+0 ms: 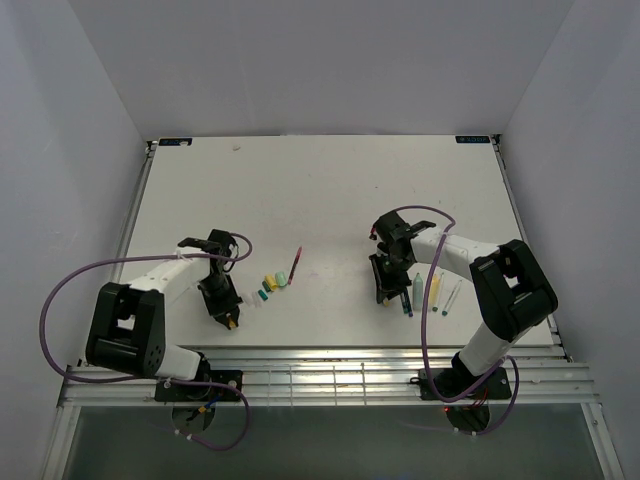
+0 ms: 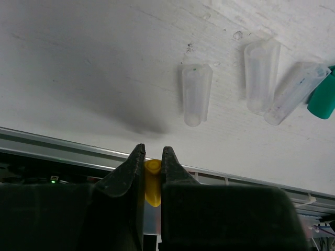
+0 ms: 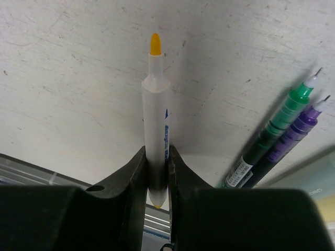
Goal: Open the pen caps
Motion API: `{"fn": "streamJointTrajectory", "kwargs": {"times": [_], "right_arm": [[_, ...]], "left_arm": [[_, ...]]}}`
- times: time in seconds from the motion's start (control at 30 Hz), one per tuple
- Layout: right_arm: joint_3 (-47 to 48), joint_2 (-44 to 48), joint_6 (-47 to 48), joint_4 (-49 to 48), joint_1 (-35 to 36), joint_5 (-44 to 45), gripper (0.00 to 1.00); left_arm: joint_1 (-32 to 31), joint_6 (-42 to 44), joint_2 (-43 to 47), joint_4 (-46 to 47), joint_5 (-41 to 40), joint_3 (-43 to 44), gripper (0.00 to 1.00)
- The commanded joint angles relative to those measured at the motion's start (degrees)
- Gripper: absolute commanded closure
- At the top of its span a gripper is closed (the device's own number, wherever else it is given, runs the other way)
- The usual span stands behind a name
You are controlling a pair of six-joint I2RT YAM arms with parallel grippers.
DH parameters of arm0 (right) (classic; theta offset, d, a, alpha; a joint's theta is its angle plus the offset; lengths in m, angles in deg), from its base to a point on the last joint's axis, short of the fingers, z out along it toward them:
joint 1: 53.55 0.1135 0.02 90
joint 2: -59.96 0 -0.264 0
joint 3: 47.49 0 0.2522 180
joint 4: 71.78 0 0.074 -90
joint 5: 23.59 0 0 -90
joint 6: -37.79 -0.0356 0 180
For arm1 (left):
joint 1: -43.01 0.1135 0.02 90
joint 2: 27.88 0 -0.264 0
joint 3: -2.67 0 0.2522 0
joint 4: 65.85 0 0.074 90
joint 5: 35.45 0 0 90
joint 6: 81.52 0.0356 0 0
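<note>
My left gripper [image 2: 152, 154] is shut on a small yellow pen cap [image 2: 152, 180], low near the table's front edge [image 1: 231, 322]. Just beyond it lie three clear caps [image 2: 196, 94] and a teal cap [image 2: 323, 97]. More caps, yellow [image 1: 270, 281] and light green [image 1: 283, 275], lie right of the left gripper [image 1: 228, 312]. My right gripper [image 3: 156, 154] is shut on an uncapped white marker [image 3: 156, 115] with a bare yellow tip, held just above the table. Beside it lie uncapped green [image 3: 277, 128] and purple [image 3: 296, 130] pens.
A thin red pen [image 1: 296, 262] lies mid-table. Right of the right gripper [image 1: 385, 290] lie a pale-green marker [image 1: 418, 290], a yellow one [image 1: 433, 290] and two thin pens [image 1: 452, 297]. A metal rail [image 1: 330, 375] runs along the near table edge. White walls enclose the table.
</note>
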Motion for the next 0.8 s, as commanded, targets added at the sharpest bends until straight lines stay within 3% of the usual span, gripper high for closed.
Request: {"fn": "streamJointTrajectory", "kwargs": {"times": [0.0, 0.47, 0.77], "right_arm": [[-1.9, -1.9, 1.8, -0.6, -0.8, 2.2, 0.86], [-1.8, -3.0, 1.4, -1.3, -1.6, 0.2, 0.82], [-1.3, -2.5, 1.1, -1.5, -1.8, -0.2, 0.80]], "left_arm": [[0.3, 1.0, -1.3, 1.5, 1.7, -0.4, 0.92], [0.3, 3.1, -7.0, 3.2, 4.6, 0.0, 0.88], [0.3, 2.6, -7.6, 2.8, 1.9, 1.5, 0.74]]}}
